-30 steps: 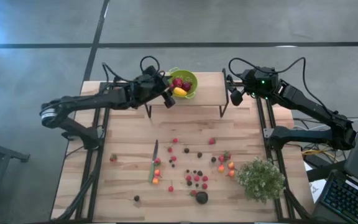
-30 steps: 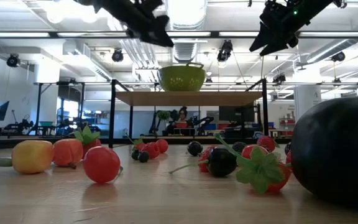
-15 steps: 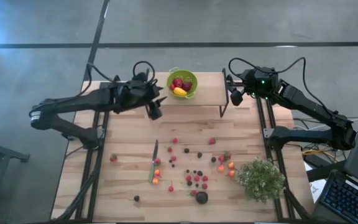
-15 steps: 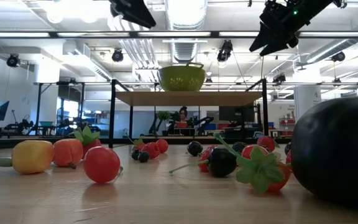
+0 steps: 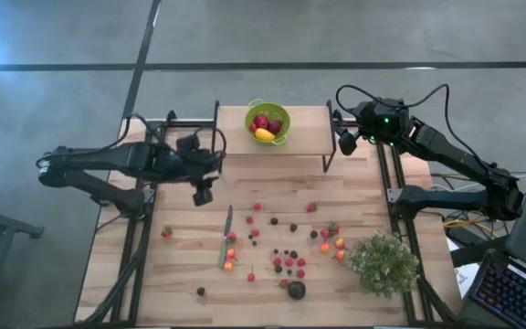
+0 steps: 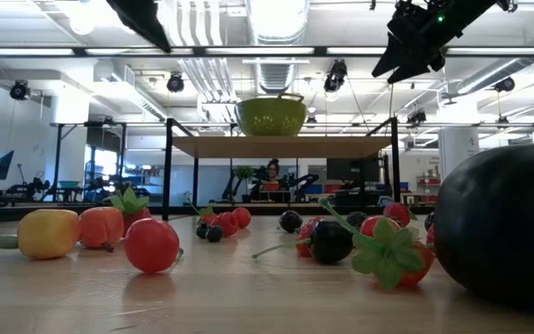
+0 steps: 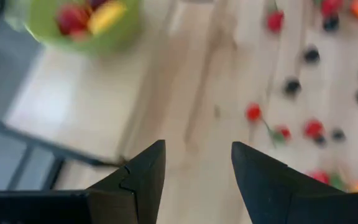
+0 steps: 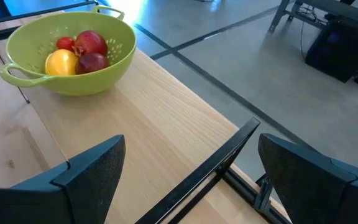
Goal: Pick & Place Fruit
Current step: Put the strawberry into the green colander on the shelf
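Left gripper [image 5: 203,195] empty, jaws apart, above the desk [image 5: 181,265] at 10 o'clock of the scattered small red, dark and orange fruit [image 5: 286,260], likely lining up a pick. Green plastic colander bowl [image 5: 268,122] on raised wooden shelf [image 5: 304,137] at 12 already holds several. Right gripper [image 5: 345,142] wide, parked by the shelf's end.

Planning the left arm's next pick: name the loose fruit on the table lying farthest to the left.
The lone red berry, alone near the table's left edge, left of the knife; every other loose piece lies right of it.

Matt pale wood table [image 5: 354,196]; glossy green plastic colander [image 8: 73,53].
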`<state>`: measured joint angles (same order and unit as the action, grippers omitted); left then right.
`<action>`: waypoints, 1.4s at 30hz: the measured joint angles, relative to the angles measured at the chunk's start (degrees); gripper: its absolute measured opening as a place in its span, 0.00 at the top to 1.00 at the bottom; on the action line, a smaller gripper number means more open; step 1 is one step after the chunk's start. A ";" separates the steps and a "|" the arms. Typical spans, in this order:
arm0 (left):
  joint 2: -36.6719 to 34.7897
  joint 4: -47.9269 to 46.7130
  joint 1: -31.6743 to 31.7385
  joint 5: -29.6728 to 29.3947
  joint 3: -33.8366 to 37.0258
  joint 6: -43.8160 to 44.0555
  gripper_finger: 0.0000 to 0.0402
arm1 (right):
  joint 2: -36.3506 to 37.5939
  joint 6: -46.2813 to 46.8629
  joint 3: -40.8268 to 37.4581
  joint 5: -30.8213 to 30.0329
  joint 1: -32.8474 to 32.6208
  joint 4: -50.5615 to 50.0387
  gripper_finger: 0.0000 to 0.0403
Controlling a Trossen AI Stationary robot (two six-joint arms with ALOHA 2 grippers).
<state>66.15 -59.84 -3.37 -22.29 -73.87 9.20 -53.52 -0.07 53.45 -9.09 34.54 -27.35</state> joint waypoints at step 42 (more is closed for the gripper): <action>0.68 -21.66 -19.64 25.69 21.95 28.49 0.53 | 0.00 0.10 0.00 -0.01 0.00 0.59 0.10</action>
<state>66.83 -81.50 -23.01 3.40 -51.91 37.69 -53.52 0.03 53.45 -9.10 34.54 -26.77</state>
